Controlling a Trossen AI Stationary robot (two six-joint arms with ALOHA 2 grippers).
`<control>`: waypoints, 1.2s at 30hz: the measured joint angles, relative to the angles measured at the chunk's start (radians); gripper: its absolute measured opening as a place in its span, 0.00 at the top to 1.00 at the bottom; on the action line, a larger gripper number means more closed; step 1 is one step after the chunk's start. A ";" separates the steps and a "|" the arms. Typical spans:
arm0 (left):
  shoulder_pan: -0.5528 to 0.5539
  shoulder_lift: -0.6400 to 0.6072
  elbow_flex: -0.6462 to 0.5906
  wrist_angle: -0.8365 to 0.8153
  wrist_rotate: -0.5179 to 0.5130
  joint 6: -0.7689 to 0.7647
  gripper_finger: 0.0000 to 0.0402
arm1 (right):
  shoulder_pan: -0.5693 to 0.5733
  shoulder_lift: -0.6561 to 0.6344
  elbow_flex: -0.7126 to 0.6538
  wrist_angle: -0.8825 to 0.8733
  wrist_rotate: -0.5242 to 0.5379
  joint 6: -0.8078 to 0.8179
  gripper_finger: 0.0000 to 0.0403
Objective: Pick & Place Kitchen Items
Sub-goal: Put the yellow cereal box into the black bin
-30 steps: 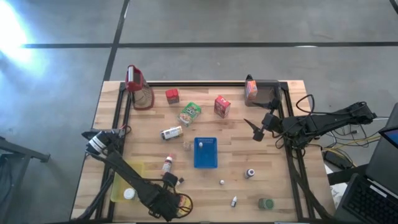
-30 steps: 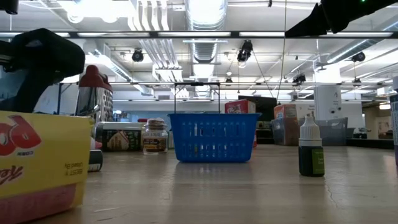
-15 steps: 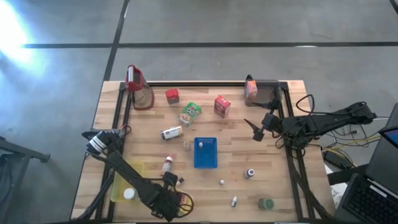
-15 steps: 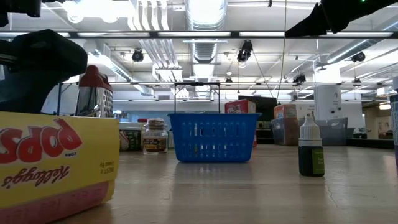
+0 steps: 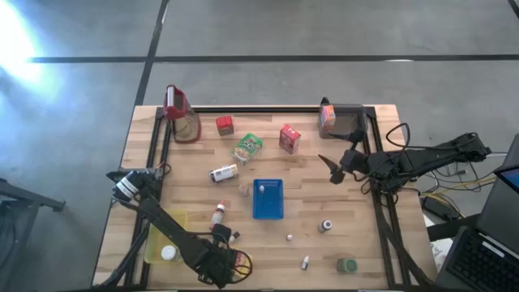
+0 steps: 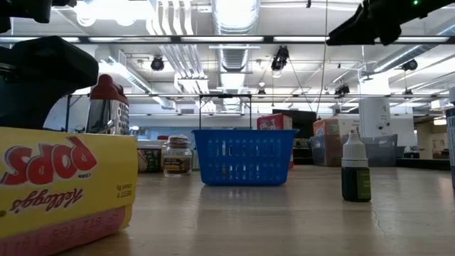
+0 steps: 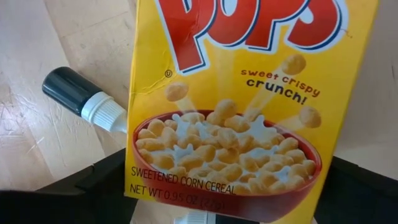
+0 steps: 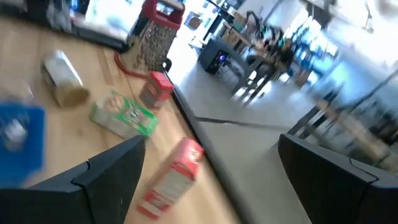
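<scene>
So over on the left the left arm is reaching along the near edge of the table [image 5: 357, 243], and the left gripper [image 7: 211, 205] is sitting right down at the yellow cereal box [image 5: 166, 234]. The box is filling that arm's wrist camera, but I honestly can't tell if the gripper is clamping it or just sitting loose around it. In the low view the box is resting on the tabletop with its print upside down, and in the left wrist view a little black bottle with a white cap [image 7: 84, 99] is lying just beside it. At the back left corner the box grater with the red top [image 5: 180, 113] is standing, with a small red carton [image 5: 225, 125] near it. Going toward the middle, a tin [image 5: 223, 173] is lying on its side, a green packet [image 5: 247, 148] is lying flat, and a small bottle with a red band [image 5: 217, 215] is sitting in front of those. The blue basket [image 5: 268, 209] is sitting dead centre, and another red carton [image 5: 289, 139] is standing behind it. An orange carton [image 5: 328, 118] is waiting at the back right. The right gripper [image 5: 331, 169] is hovering above the table right of the basket, jaws spread wide and carrying nothing. Near the front right, a dark-capped bottle [image 5: 327, 225] and a green round tin [image 5: 347, 265] are sitting well apart.
</scene>
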 joint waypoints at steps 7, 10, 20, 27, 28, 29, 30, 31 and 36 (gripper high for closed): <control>0.003 -0.001 0.000 0.000 0.003 -0.045 0.10 | 0.000 0.000 0.000 -0.001 -0.005 -0.418 0.10; 0.012 -0.001 0.003 -0.004 0.004 -0.058 0.10 | 0.000 0.000 0.000 -0.001 -0.026 -0.464 0.10; 0.023 -0.001 0.088 -0.016 -0.009 -0.036 0.11 | 0.000 0.000 0.000 0.007 -0.055 0.340 0.10; 0.044 -0.001 0.220 -0.110 -0.120 -0.014 0.11 | 0.000 0.000 0.000 0.008 -0.057 0.705 0.10; 0.047 -0.001 0.236 -0.123 -0.164 -0.004 0.11 | 0.000 0.000 0.000 0.008 -0.056 0.726 0.10; 0.051 -0.002 0.248 -0.136 -0.207 0.010 0.11 | 0.000 0.000 0.000 0.008 -0.056 0.745 0.10; 0.054 -0.002 0.259 -0.152 -0.261 0.026 0.11 | 0.000 0.000 0.000 0.008 -0.056 0.758 0.10; 0.057 -0.002 0.268 -0.170 -0.321 0.044 0.11 | 0.000 0.000 0.000 0.008 -0.056 0.768 0.10; 0.074 -0.002 0.300 -0.226 -0.636 0.095 0.11 | 0.000 0.000 0.000 0.009 -0.053 0.775 0.10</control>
